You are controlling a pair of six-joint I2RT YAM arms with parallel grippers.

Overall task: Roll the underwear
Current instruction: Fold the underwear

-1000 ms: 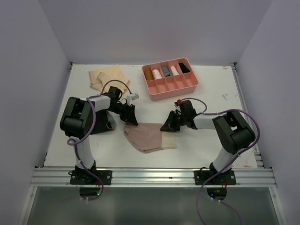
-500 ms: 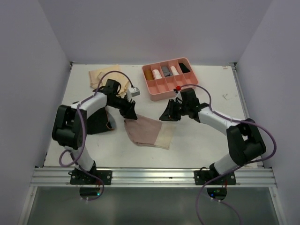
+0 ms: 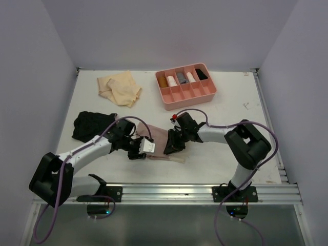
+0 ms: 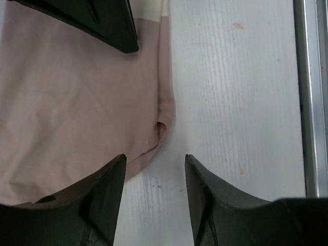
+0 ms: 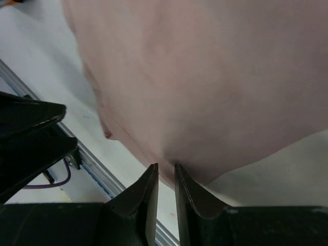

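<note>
The dusty pink underwear (image 3: 160, 139) lies flat near the table's front edge, between my two grippers. My left gripper (image 3: 139, 151) is at its left corner, open. In the left wrist view the gap of my left gripper (image 4: 154, 156) is over bare table just beside the pink underwear's (image 4: 77, 102) folded corner, with one finger (image 4: 105, 195) over the cloth. My right gripper (image 5: 166, 165) has its tips at the edge of the pink underwear (image 5: 205, 77), jaws a narrow slit apart, and I see nothing between them. The black underwear (image 3: 89, 124) and the tan underwear (image 3: 120, 87) lie farther left.
A pink divided tray (image 3: 166, 96) holding several rolled items stands at the back centre. The metal rail (image 3: 164, 192) runs along the front edge, close in front of both grippers; it also shows in the left wrist view, rail (image 4: 310, 102).
Both grippers have come toward the front edge, closing in on the pink underwear from either side. The cloth lies about where it was. The left jaws have widened.
</note>
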